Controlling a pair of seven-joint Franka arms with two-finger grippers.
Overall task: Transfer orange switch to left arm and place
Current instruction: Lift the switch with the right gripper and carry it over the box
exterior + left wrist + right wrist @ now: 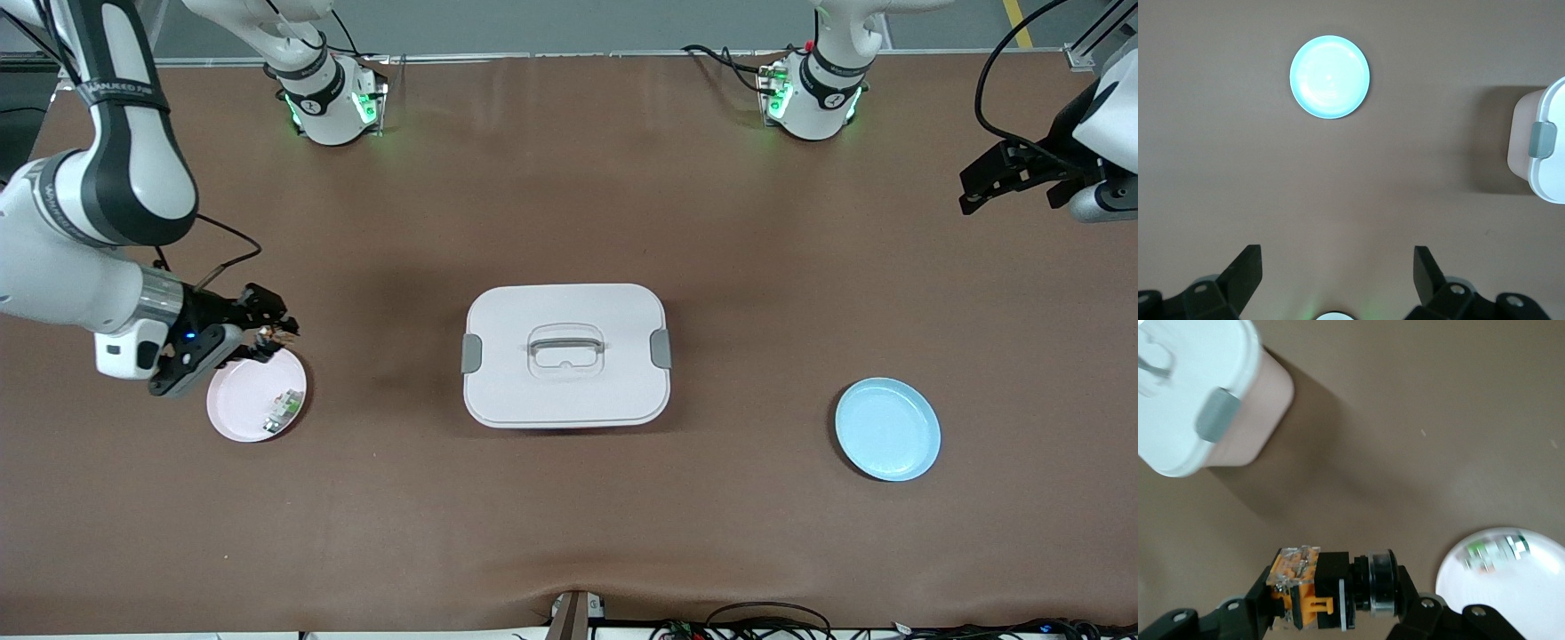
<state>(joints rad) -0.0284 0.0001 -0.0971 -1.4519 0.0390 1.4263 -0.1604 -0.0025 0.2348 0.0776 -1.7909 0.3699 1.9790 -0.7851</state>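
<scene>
- The right gripper (267, 338), black and two-fingered, hung over the table-centre rim of the small pale pink round plate (240, 418) at the right arm's end of the table, its fingers clamped on the orange switch (1331, 590), a stubby black part with an orange block at one end and a dark round collar at the other.
- In the right wrist view the switch lay crosswise between the fingers, its long axis running from one finger to the other, so each end was covered by a finger.
- A small white-and-green component (283, 411) lay on the pink plate.
- The large white rounded-rectangular lidded box (565, 354) with grey side latches sat mid-table, directly between the pink plate and the light blue round plate (887, 429).
- The left gripper (1013, 173) waited high over the left arm's end of the table with its fingers wide apart and nothing between them.
- The left arm was nearer the blue plate; a handover looked best made clear of the box, with the left fingers taking the switch across its body.
</scene>
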